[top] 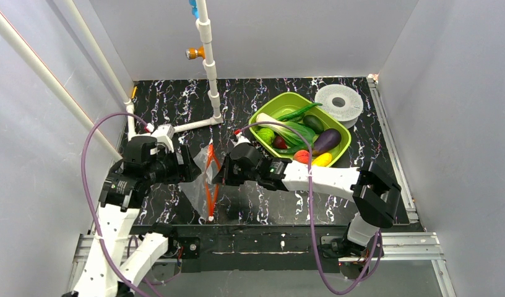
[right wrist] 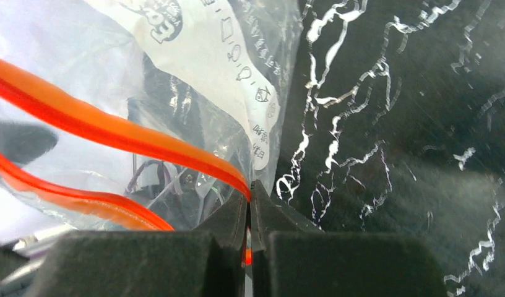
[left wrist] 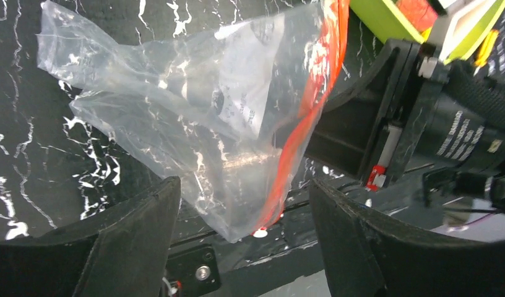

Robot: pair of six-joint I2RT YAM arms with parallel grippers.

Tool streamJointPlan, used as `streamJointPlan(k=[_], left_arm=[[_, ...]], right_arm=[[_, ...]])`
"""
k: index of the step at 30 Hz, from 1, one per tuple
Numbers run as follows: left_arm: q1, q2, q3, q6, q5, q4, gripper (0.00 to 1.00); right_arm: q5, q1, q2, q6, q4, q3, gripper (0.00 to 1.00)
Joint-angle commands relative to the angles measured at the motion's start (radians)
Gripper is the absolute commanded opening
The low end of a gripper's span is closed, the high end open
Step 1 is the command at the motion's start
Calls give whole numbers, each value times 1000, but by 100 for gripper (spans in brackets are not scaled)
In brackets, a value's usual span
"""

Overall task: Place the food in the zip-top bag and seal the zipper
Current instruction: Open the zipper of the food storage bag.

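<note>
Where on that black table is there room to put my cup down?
Bare tabletop lies near the front edge, between the bag and the right arm, and at the back between the pipe and the tray. The middle is crowded around the bag, with the left arm on its other side, and the tray is full of food.

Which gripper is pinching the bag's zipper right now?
The right gripper: its jaws are shut on the red-orange zipper. The left gripper stands open, with the bag hanging loose beyond its jaws, ungripped.
</note>
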Motion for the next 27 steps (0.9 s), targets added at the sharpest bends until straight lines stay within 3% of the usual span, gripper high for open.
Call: streamJointPlan(k=[1,7,11,12,13,16,20,27], left_arm=[[-202,56,68,-4,-299,-75,73],[-362,96,83,-36,-286,-8,53],[-371,104,64,-40,-350,-10,26],[-371,98,64,-43,-344,-2,23],[-371,95,66,-49,-330,8,25],[-370,117,92,-89,-285,11,45],[-379,196,137,-127,-237,-18,53],[-507,273,235,-142,-563,-87,61]], right_arm=[[88,4,-25,120,-191,132,1],[120,6,-68,139,-213,143,1],[98,7,-103,118,-176,113,1],[103,7,-112,116,-174,102,1],[115,7,-121,116,-176,93,1],[155,7,-140,131,-196,79,1],[201,8,-136,209,-284,118,1],[270,20,-118,314,-406,193,1]])
